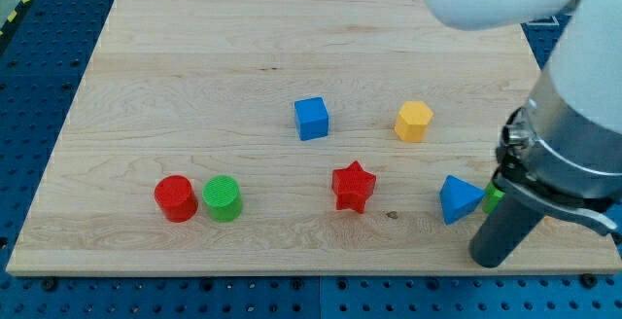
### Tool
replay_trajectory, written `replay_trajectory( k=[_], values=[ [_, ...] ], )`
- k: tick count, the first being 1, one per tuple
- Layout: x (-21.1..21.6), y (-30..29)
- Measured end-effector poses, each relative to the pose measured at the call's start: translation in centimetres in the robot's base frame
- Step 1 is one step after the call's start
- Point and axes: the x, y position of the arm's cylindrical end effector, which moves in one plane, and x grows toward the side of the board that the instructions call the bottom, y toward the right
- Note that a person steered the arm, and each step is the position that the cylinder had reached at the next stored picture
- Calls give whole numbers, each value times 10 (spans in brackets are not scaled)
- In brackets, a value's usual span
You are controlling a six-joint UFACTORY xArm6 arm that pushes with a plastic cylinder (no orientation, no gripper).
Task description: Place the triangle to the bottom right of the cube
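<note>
A blue triangle (457,199) lies near the board's lower right. A blue cube (312,118) sits near the middle of the board, up and to the left of the triangle. My tip (492,260) is just below and to the right of the triangle, with a small gap between them. The rod rises from the tip up to the right into the arm's body.
A red star (353,186) lies between the cube and the triangle. A yellow hexagon (414,121) is right of the cube. A red cylinder (176,198) and a green cylinder (223,198) stand at the lower left. A small green block (494,199) is partly hidden behind the rod. The wooden board (194,66) ends close below my tip.
</note>
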Motion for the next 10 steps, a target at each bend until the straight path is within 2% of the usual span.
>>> replay_trajectory(
  k=[3, 4, 6, 10],
  values=[
    [-50, 10],
    [-54, 9],
    [-27, 9],
    [-42, -15]
  ],
)
